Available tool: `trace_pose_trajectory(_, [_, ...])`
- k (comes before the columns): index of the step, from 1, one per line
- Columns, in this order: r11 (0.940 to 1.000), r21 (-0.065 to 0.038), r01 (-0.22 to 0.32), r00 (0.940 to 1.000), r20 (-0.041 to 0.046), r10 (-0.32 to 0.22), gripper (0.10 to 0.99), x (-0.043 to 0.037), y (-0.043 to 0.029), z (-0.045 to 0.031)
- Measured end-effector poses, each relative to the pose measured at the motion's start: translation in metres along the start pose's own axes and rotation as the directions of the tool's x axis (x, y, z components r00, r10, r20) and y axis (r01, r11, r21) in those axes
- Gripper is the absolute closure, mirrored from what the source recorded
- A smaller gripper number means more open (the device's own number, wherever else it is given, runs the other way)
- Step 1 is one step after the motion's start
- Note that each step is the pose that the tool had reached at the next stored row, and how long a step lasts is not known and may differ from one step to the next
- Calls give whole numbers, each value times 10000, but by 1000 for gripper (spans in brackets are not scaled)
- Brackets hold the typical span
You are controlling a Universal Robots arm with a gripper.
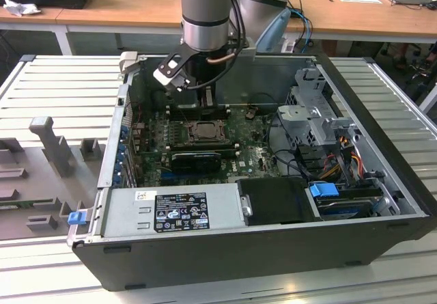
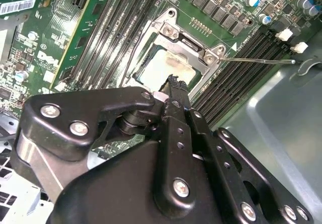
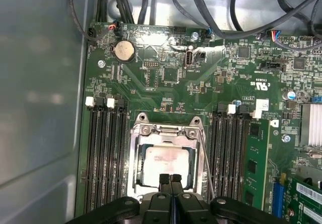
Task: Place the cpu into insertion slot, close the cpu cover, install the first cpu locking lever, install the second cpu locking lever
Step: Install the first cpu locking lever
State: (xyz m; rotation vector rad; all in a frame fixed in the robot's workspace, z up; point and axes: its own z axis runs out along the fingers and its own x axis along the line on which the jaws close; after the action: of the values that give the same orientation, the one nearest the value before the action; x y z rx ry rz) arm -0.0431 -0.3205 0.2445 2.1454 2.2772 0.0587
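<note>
The cpu (image 3: 166,162) (image 2: 162,69) lies flat in the insertion slot (image 1: 199,132) at the middle of the green motherboard. The silvery cpu cover (image 3: 137,151) (image 2: 173,30) is folded down around it, its square opening framing the chip. A thin wire locking lever (image 3: 205,156) (image 2: 256,60) runs along one side of the socket and sticks out past it, unlatched. My gripper (image 3: 170,178) (image 2: 176,83) (image 1: 203,102) is shut with its black fingertips together, low over the cover's edge beside the cpu. Whether it touches the cover I cannot tell.
Long black memory slots (image 3: 103,153) flank the socket on both sides. The case's grey wall (image 3: 40,108) stands close by. A grey power supply box (image 1: 174,212) fills the case's near side, with a drive cage (image 1: 317,123) and cables on the exterior view's right.
</note>
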Motion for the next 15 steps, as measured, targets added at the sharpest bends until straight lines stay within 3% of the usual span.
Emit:
trace_pose_trajectory(7, [10000, 0, 0, 10000, 0, 0, 980, 2, 5, -133])
trace_pose_trajectory(15, [10000, 0, 1, 10000, -1, -1, 980, 4, 8, -210])
